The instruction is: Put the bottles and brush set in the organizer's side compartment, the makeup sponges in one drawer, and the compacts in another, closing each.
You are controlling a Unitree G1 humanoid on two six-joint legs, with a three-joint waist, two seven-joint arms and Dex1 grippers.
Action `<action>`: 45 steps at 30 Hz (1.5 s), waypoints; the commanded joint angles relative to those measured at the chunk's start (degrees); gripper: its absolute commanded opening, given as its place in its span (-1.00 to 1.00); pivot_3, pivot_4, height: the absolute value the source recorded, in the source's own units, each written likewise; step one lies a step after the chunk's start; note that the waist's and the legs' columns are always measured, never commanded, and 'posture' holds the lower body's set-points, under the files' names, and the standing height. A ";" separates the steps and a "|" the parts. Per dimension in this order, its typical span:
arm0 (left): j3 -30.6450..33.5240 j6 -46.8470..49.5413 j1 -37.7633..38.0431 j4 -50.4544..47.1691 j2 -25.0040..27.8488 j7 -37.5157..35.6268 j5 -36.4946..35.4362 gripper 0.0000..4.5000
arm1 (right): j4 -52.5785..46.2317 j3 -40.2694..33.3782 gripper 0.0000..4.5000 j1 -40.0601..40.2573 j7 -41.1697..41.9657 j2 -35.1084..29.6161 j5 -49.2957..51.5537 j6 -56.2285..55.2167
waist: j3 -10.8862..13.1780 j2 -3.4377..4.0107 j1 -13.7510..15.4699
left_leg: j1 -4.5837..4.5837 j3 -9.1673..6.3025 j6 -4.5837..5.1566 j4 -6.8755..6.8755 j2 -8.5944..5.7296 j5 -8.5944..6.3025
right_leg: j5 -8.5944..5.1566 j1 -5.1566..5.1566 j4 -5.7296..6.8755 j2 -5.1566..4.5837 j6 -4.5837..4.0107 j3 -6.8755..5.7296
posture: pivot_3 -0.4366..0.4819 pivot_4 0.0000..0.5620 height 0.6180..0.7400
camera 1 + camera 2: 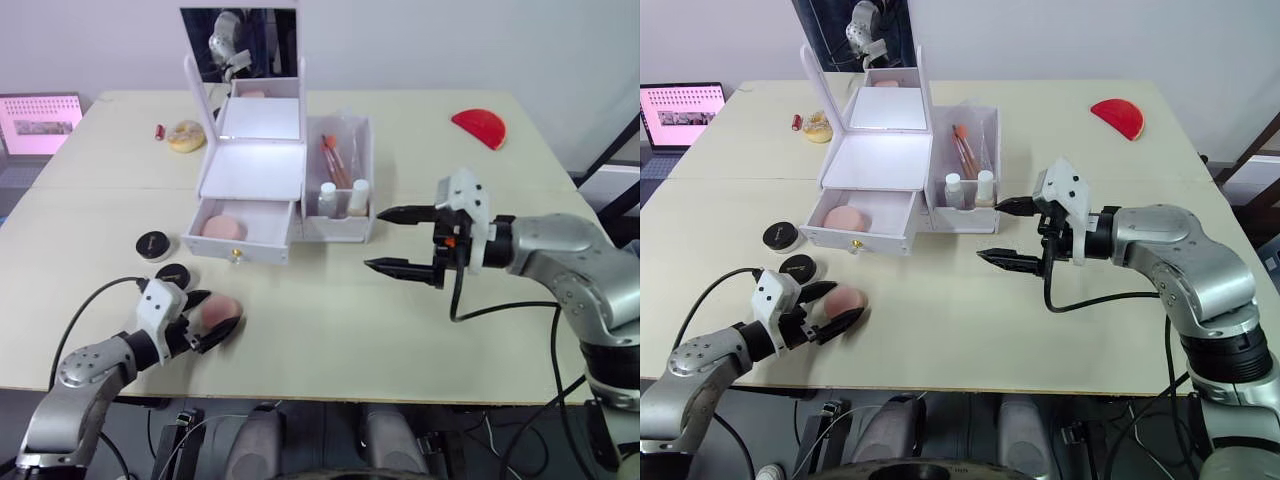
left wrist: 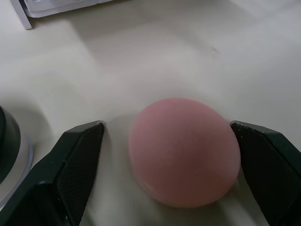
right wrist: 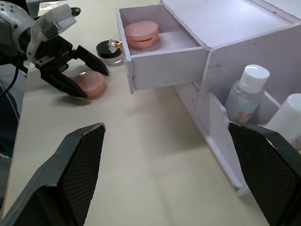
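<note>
straddling a pink makeup sponge (image 1: 222,313) lower left on the table (image 1: 420,330), left gripper (image 1: 205,322) fingers spread, possibly not touching it; right gripper (image 1: 400,241) wide, centre-right, beside the organizer (image 1: 285,185).

Head pair overlooks table (image 1: 330,330); wrist cameras sit close.
</note>
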 commanded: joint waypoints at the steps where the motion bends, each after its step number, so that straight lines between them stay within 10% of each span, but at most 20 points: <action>1: -0.03 1.74 0.12 -2.61 -0.24 -1.23 -2.80 0.99 | -1.99 -1.62 1.00 -0.29 -0.43 0.08 0.42 -1.18 | 0.00 -0.01 -0.04 | 0.00 0.00 0.00 0.00 0.00 0.00 | -0.01 0.00 0.00 0.00 0.01 0.00 | -0.05 -0.47 0.99; 21: 0.76 -1.66 3.02 0.44 1.11 -1.04 1.89 0.99 | -1.77 -1.35 1.00 -0.92 -0.56 0.25 0.36 -1.71 | 0.02 -0.03 -0.43 | 0.00 0.00 0.00 -0.07 0.01 0.00 | 0.01 -0.09 0.01 0.01 -0.03 0.01 | -0.05 -0.47 0.99; 26: 1.91 -1.62 4.34 -0.11 1.42 -1.61 1.06 0.19 | -1.52 -1.23 1.00 -1.17 -0.51 0.27 0.16 -1.94 | 0.02 -0.03 -0.47 | -0.01 0.00 0.01 -0.10 0.01 0.00 | 0.01 -0.10 0.00 0.01 -0.02 0.01 | -0.05 -0.47 0.99; 33: 3.62 -0.51 5.07 -2.56 1.52 -2.10 -1.59 0.18 | -0.95 -0.73 1.00 -1.57 -0.49 0.49 -0.10 -2.48 | 0.02 -0.03 -0.40 | -0.03 0.01 0.01 -0.11 0.01 0.00 | 0.02 -0.12 -0.01 0.01 -0.04 0.01 | -0.05 -0.47 0.99; 45: 26.43 12.56 7.80 -12.13 14.01 -6.28 -15.35 0.18 | 4.37 -5.96 1.00 -4.04 3.86 -2.41 1.27 -4.51 | 0.15 -0.22 -0.37 | -0.14 0.02 0.01 -0.11 0.02 -0.01 | 0.01 -0.23 -0.02 0.02 -0.03 0.02 | -0.05 -0.47 0.99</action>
